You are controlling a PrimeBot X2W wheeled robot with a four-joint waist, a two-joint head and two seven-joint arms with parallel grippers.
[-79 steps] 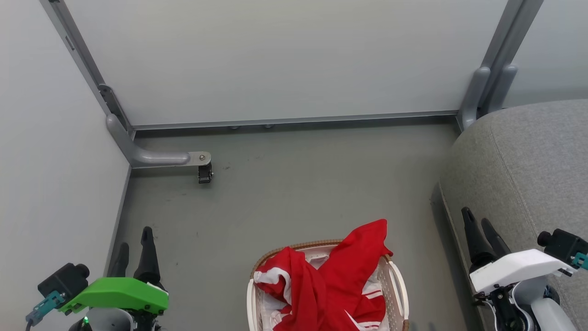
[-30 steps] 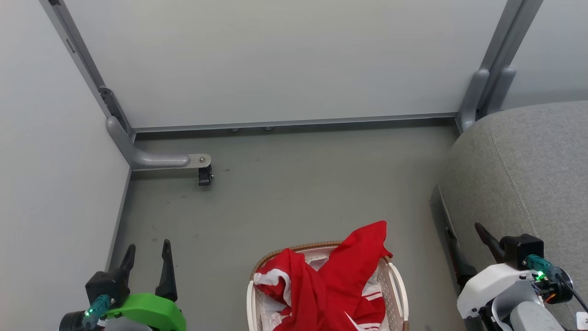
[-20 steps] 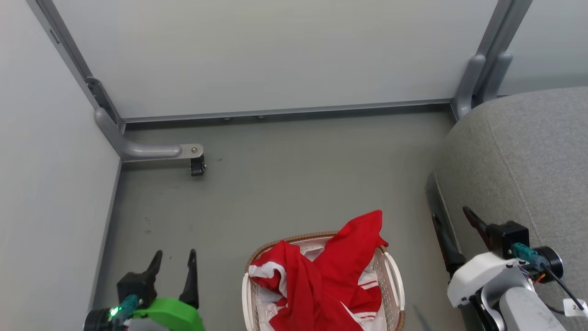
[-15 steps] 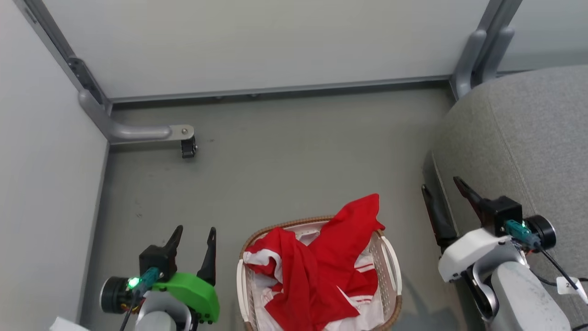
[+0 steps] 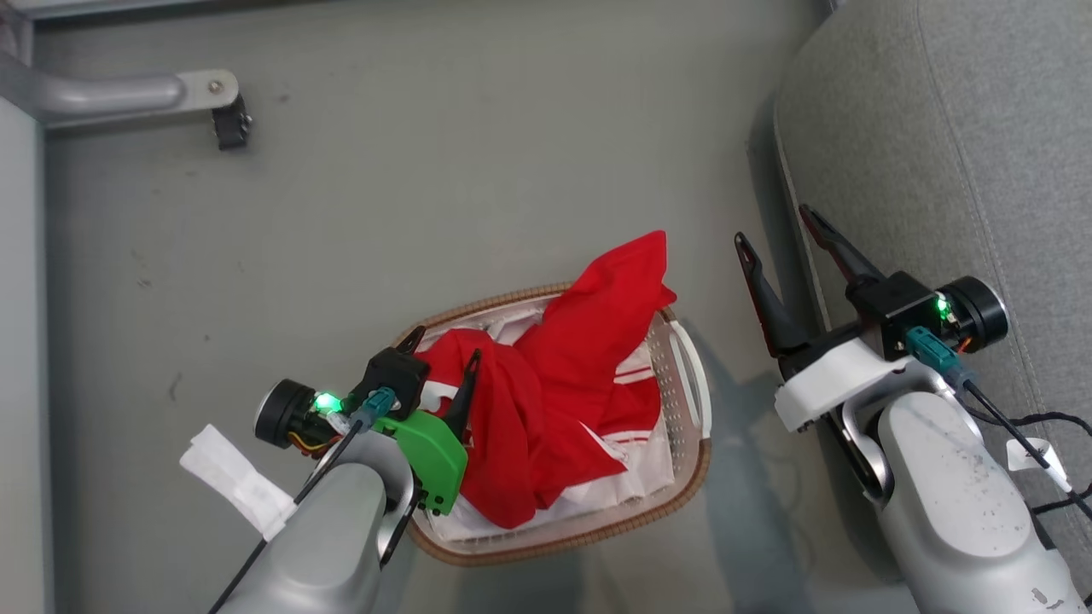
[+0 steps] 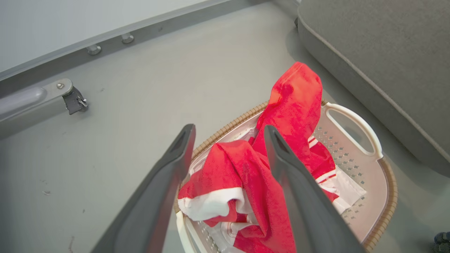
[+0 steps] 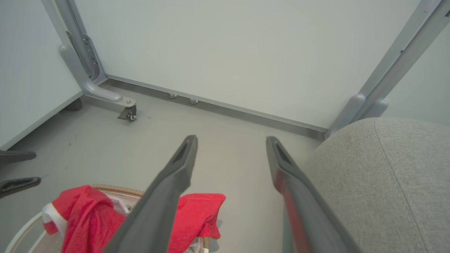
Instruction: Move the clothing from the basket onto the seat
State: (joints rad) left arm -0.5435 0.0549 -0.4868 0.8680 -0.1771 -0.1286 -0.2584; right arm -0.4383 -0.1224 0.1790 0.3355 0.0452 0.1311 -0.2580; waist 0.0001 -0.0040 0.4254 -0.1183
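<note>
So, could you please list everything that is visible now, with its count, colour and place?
clothing: one, red with white stripes, heaped in the basket, one end over the far rim
basket: one, cream with a brown rim, on the floor beside the seat
white sheet: one, white, under the clothing in the basket
seat: one, grey, right of the basket
frame foot with caster: one, grey metal, far left on the floor
wall panels: at least two, pale grey, beyond the floor
floor: one, grey
left gripper: one, dark fingers, open, over the clothing
right gripper: one, dark fingers, open, between basket and seat
</note>
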